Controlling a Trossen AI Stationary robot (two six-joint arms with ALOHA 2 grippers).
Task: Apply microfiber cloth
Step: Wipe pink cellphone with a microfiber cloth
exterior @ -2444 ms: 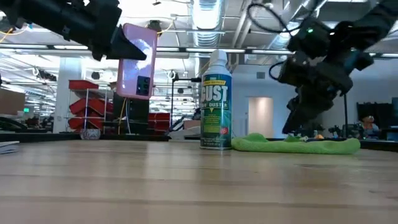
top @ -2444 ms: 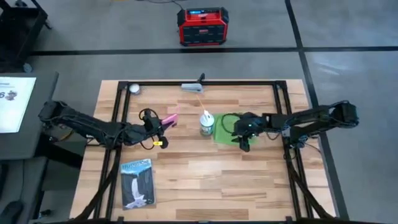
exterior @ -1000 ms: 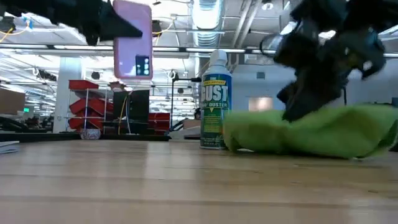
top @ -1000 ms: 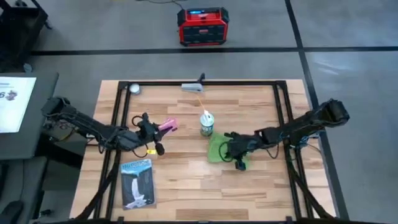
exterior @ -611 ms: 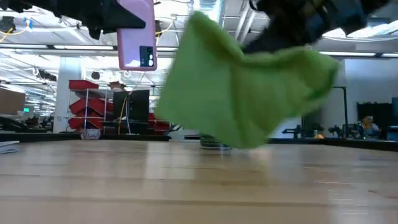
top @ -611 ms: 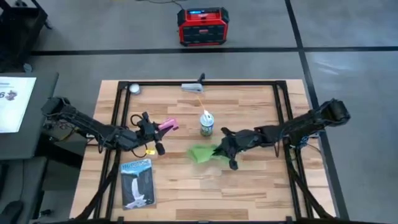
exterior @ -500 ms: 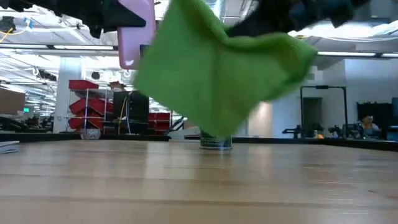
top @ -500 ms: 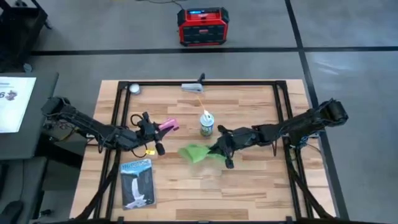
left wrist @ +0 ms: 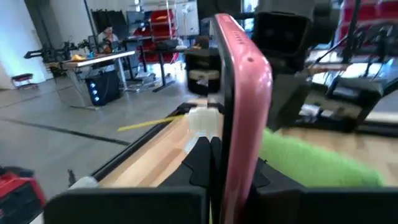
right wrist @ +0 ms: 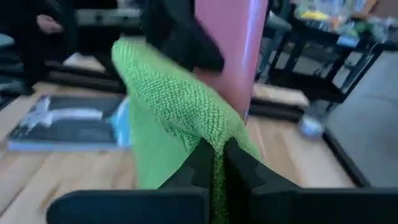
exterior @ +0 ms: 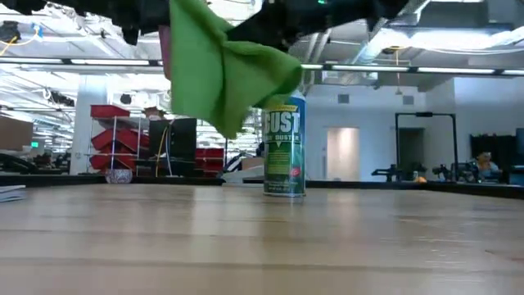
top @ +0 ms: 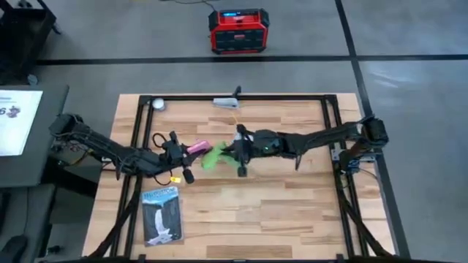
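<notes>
High view: right gripper [top: 239, 151] was pinched shut on the microfiber cloth [top: 213, 155], which hung in the air ahead of its fingers, touching the pink phone [top: 197, 147]. Left gripper [top: 184, 152] was clamped on that phone's flat faces, holding it off the table [top: 292, 212].
</notes>
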